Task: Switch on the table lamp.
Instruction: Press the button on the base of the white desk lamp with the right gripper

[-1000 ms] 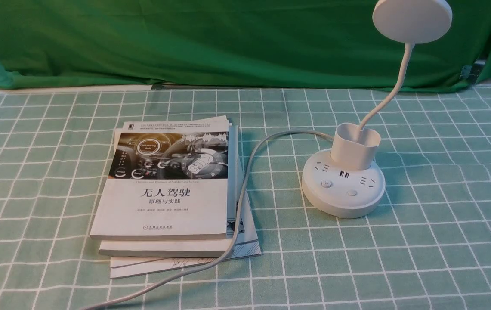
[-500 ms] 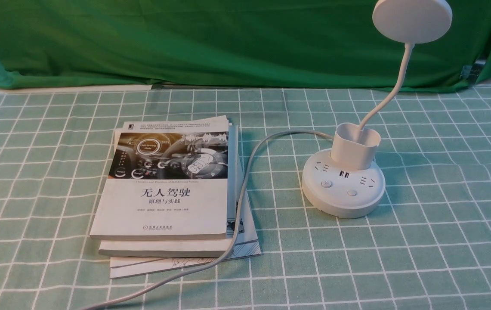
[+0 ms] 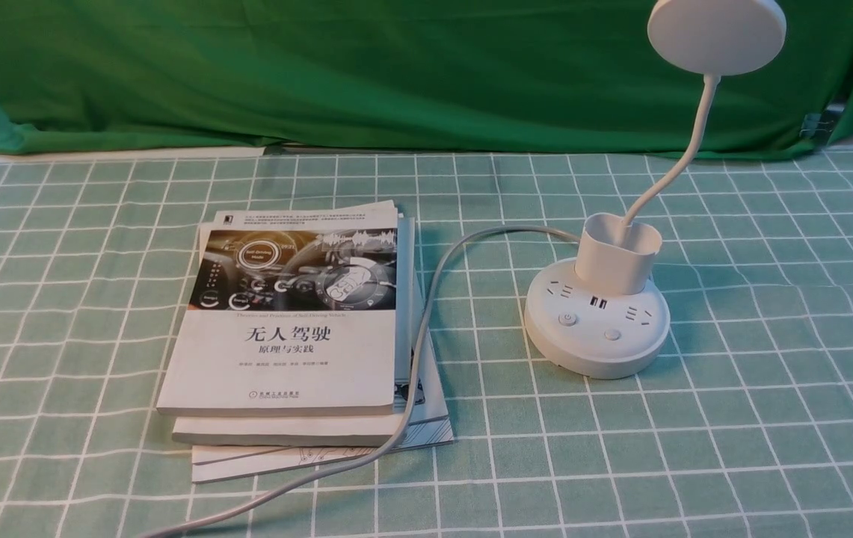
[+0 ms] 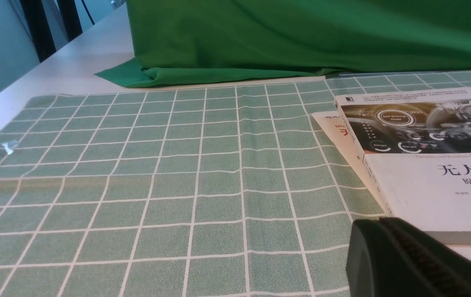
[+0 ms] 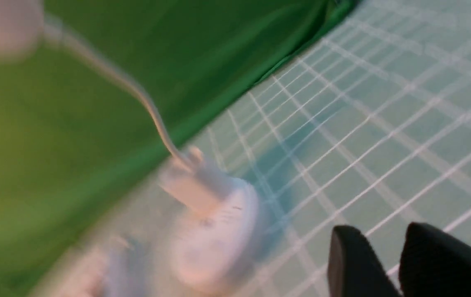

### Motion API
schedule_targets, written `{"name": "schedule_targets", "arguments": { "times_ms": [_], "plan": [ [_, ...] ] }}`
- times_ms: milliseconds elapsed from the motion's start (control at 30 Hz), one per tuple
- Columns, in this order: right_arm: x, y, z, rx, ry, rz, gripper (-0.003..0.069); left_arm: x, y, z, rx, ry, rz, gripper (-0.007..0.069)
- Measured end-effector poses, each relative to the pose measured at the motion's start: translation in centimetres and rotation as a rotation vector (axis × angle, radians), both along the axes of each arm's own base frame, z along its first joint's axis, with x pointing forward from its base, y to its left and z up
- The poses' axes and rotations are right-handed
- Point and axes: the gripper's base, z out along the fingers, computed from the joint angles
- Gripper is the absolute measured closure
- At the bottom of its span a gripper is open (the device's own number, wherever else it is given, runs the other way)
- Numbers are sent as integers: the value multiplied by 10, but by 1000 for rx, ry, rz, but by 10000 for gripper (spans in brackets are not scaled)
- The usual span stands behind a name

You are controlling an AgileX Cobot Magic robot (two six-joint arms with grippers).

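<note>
**Checked cloth, lamp unlit at the right, nothing moved**

Green-and-white checked tablecloth [image 3: 733, 448] covers the table, with a green backdrop [image 3: 396, 75] draped behind it. On the right half of the cloth stands the table lamp [image 3: 596, 336]. Its round base carries sockets and two buttons [image 3: 567, 320] on the near side. A cup-shaped holder [image 3: 615, 254] sits on the back of the base. A thin gooseneck [image 3: 684, 157] curves up out of the holder to the flat disc head [image 3: 716, 33], which shows no glow. The grey cord [image 3: 426, 314] leaves the base toward the left. It arcs round and runs back over the right edge of a stack of books [image 3: 291, 329], then off the near edge of the front view. The books lie left of the lamp, well apart from its base.

Against the front views of half a second and a second ago, the lamp, cord and books lie just where they did.

The left gripper [image 4: 404, 255] appears in its wrist view only as a dark ribbed mass near the corner of the top book. It is shut on nothing. The right gripper [image 5: 384, 231] appears in its heavily blurred wrist view as two dark fingertips set close together. They hold nothing and hang over bare cloth, with the lamp's base smeared some way beyond them. They do not meet.
</note>
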Motion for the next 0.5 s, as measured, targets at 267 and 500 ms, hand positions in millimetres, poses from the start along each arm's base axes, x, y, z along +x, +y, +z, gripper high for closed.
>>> {"name": "schedule_targets", "arguments": {
  "times_ms": [267,500],
  "plan": [
    [0,0,0,357,18,-53,421,0,0,0,-6,0,0,603],
    [0,-1,2,74,-15,-17,421,0,0,0,-6,0,0,603]
  ]
}}
